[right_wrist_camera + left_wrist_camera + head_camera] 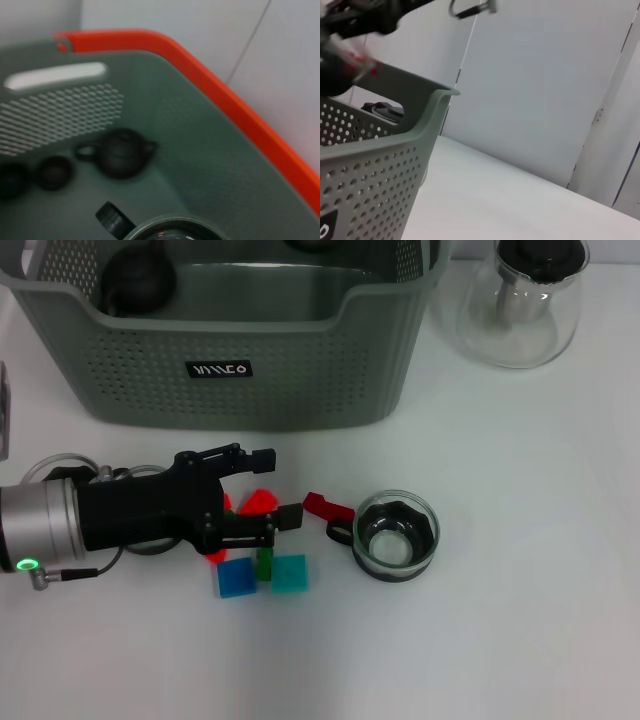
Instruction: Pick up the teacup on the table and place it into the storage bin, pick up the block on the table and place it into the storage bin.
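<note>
The teacup (396,535), clear glass with a dark base and a small handle, stands upright on the white table right of centre. Several small blocks lie left of it: a red block (258,502), another red block (325,506), a blue block (236,577), a teal block (290,573) and a green block (264,562). My left gripper (275,487) reaches in low from the left, open, with nothing between its fingers. The storage bin (220,370) stands behind; its perforated wall (370,165) is at the left of the left wrist view. My right gripper is out of view.
A clear glass teapot (520,300) with a black lid stands at the back right. A dark round teapot (135,280) sits inside the bin. The right wrist view looks into a grey-green container with an orange rim (210,80) holding a dark teapot (122,152).
</note>
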